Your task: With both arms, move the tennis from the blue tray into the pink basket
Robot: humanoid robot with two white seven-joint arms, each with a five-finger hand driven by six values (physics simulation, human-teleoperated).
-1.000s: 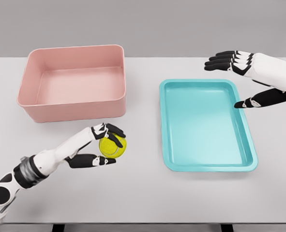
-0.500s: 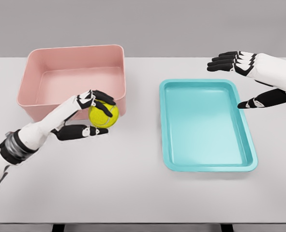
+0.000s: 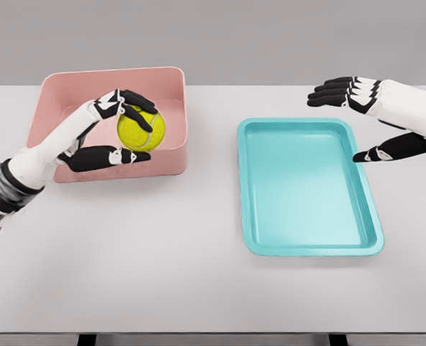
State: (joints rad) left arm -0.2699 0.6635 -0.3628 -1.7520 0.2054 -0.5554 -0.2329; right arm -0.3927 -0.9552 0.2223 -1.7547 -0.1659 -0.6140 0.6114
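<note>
My left hand [image 3: 130, 130] is shut on the yellow tennis ball [image 3: 141, 129], holding it in the air over the front right part of the pink basket [image 3: 54, 91]. The ball sits between the black fingers above and the thumb below. The blue tray [image 3: 310, 186] lies on the right of the table with nothing in it. My right hand [image 3: 357, 119] hovers open above the tray's far right corner, fingers spread and pointing left.
The white table [image 3: 162, 252] carries only the basket at the back left and the tray at the right. The basket holds nothing inside that I can see.
My left hand has carried the ball up and back, from the table in front of the basket to above its inside. The right hand has barely moved.
</note>
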